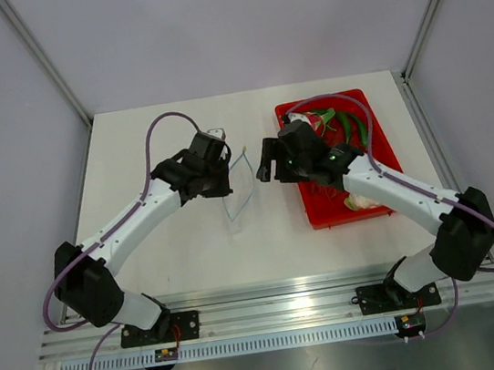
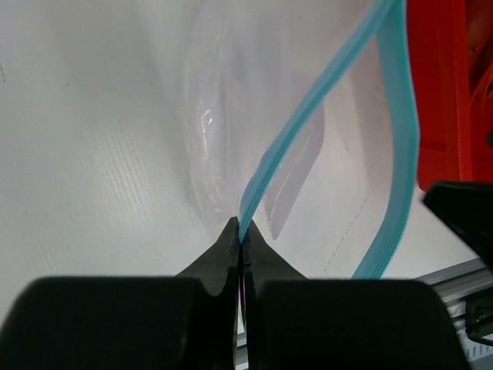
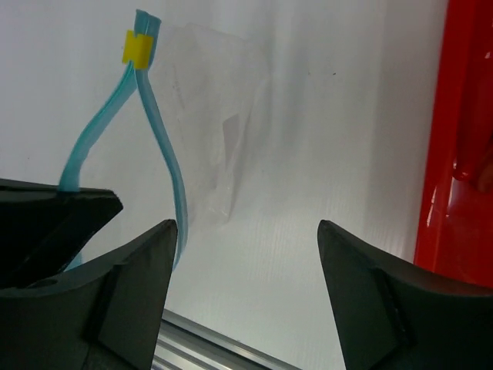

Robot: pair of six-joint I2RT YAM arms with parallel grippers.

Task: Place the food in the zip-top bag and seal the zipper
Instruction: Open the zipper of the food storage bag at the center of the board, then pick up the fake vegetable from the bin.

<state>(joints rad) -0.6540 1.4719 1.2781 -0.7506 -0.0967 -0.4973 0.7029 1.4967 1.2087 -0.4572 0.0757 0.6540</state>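
Note:
The clear zip-top bag (image 1: 240, 189) stands on the white table between my grippers, its mouth open. My left gripper (image 1: 225, 179) is shut on one light-blue zipper strip (image 2: 285, 131), pinched at the jaw tips (image 2: 243, 229); the other strip (image 2: 400, 154) curves away. My right gripper (image 1: 266, 162) is open and empty just right of the bag; in the right wrist view (image 3: 246, 227) the zipper (image 3: 166, 166) with a yellow tab (image 3: 139, 48) lies by its left finger. The green pepper-like food (image 1: 365, 124) lies in the red tray (image 1: 325, 214).
The red tray also holds a pink dragon fruit (image 1: 315, 121) and a white cauliflower (image 1: 359, 199), partly under my right arm. Its edge shows in both wrist views (image 2: 443, 92) (image 3: 454, 154). An aluminium rail runs along the near table edge (image 1: 270, 285).

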